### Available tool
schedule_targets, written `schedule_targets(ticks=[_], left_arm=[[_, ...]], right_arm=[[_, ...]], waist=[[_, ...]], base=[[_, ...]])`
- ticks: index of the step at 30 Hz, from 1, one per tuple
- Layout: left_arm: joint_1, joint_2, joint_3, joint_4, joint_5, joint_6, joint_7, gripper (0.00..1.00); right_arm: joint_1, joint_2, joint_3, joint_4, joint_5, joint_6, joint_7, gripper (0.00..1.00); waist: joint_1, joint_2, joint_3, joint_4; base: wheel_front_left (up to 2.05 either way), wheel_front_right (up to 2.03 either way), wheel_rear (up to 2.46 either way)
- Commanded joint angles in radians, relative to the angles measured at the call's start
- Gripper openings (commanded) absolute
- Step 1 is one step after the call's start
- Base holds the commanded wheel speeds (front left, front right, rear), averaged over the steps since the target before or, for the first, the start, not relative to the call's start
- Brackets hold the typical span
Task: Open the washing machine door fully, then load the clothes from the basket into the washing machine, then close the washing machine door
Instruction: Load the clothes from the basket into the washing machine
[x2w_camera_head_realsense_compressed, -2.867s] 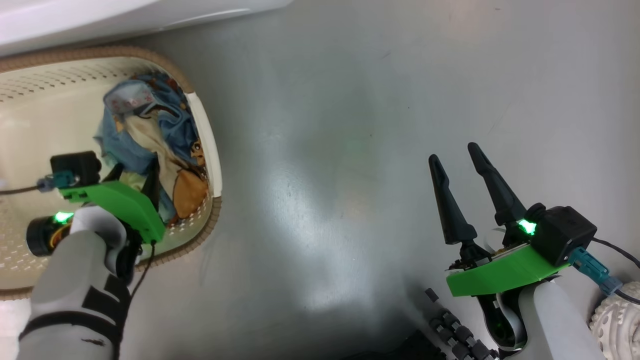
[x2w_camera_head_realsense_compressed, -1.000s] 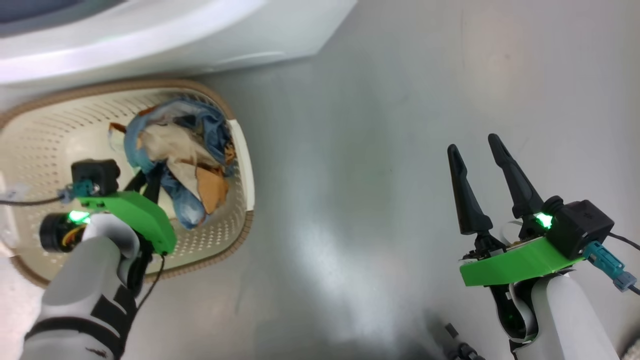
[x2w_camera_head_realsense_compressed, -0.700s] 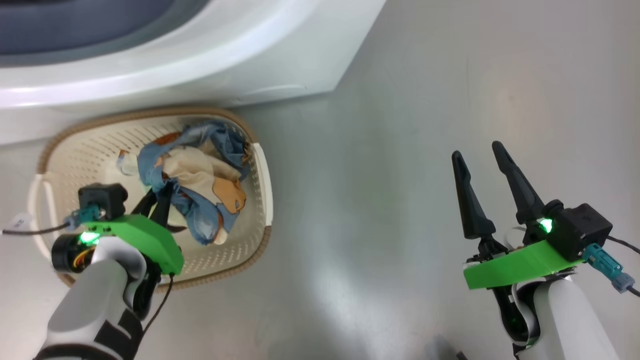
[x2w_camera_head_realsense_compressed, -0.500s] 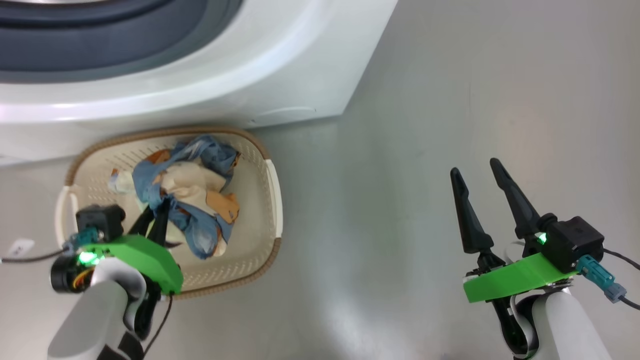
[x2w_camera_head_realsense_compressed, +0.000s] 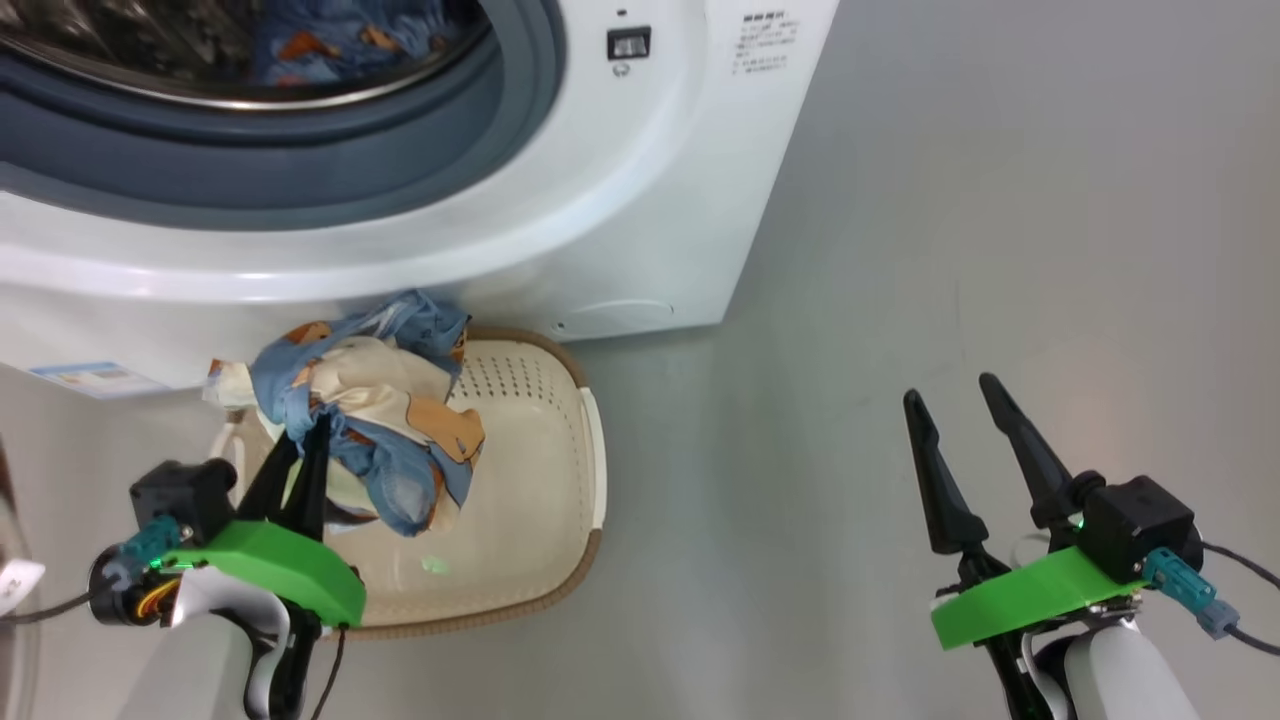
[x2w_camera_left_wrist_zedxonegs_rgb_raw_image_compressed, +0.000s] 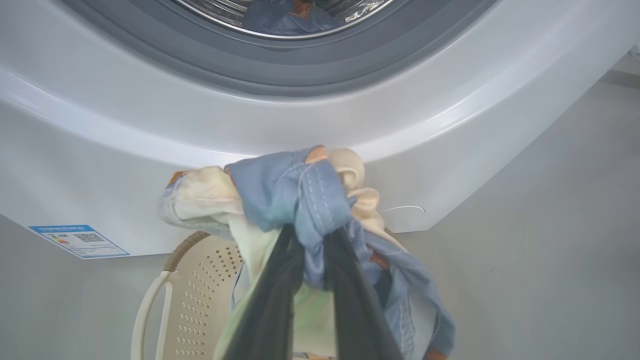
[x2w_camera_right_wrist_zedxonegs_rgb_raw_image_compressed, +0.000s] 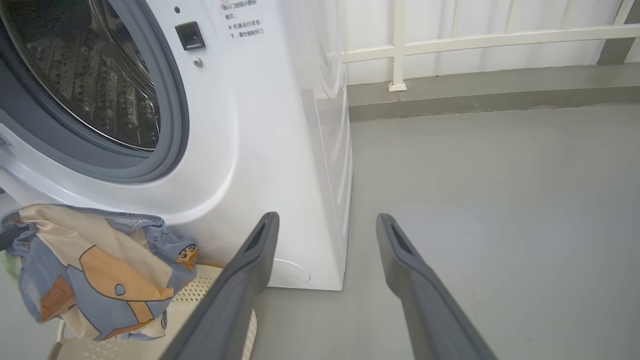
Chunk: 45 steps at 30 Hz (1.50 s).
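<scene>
Clothes (x2w_camera_head_realsense_compressed: 370, 420) held in left pincer (x2w_camera_head_realsense_compressed: 308, 428): fingers almost together, nipped on a twisted knot of blue and cream cloth. The rest of the bundle droops down and to the right of the fingers. It is lifted clear of the basket (x2w_camera_head_realsense_compressed: 540, 470), which stands on the floor (x2w_camera_head_realsense_compressed: 1000, 200) directly beneath, close against the foot of the washing machine (x2w_camera_head_realsense_compressed: 650, 180). Basket looks bare apart from what hangs over it.

Key relation: the drum mouth (x2w_camera_head_realsense_compressed: 200, 50) lies above and ahead of the left pincer, as the left wrist view shows along the fingers. Between bundle and mouth sit the white front panel and the grey-blue gasket (x2w_camera_head_realsense_compressed: 300, 150). Long axis of the bundle runs roughly vertical, from the pinch point downward, so the trailing end hangs lowest. Judgement: the lift must carry that tail over the gasket lip, or it may drag or snag there.

One printed garment (x2w_camera_head_realsense_compressed: 340, 30) already lies inside the drum. Door is out of the mouth's way; how far it stands open I cannot tell.

Right pincer (x2w_camera_head_realsense_compressed: 950, 392): fingers spread wide, nothing in them, over bare floor well to the right of basket and machine. Left arm is plainly the nearer one.

Surface: smooth grey floor with a dull sheen. Room: white railing (x2w_camera_right_wrist_zedxonegs_rgb_raw_image_compressed: 450, 42) and a low kerb behind the machine; blue label (x2w_camera_head_realsense_compressed: 95, 378) low on the front panel.
</scene>
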Motion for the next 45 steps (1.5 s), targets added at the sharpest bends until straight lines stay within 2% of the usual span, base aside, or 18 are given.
schedule_targets(ticks=[1, 19, 33, 45], left_arm=[[0.021, 0.023, 0.049, -0.051, 0.02, 0.005, -0.013, 0.0], [0.132, -0.004, 0.099, -0.318, 0.147, 0.052, -0.013, 0.0], [0.248, 0.04, 0.13, -0.449, 0.195, 0.073, -0.013, 0.0], [0.382, 0.04, 0.185, -0.518, 0.219, 0.122, -0.013, 0.0]], right_arm=[[0.019, 0.001, 0.018, -0.016, -0.008, 0.006, -0.005, 1.0], [0.091, 0.001, 0.008, 0.005, 0.005, 0.006, -0.005, 1.0], [0.143, 0.001, 0.004, 0.005, 0.001, 0.006, -0.005, 1.0], [0.187, 0.001, 0.001, -0.005, -0.034, 0.006, -0.005, 1.0]], waist=[[-0.0001, 0.0, -0.048, 0.019], [-0.0001, 0.0, -0.204, 0.047], [-0.0001, 0.0, -0.292, 0.038], [-0.0001, 0.0, -0.351, 0.013]], base=[[0.0, 0.0, 0.0], [0.0, 0.0, 0.0], [0.0, 0.0, 0.0], [0.0, 0.0, 0.0]])
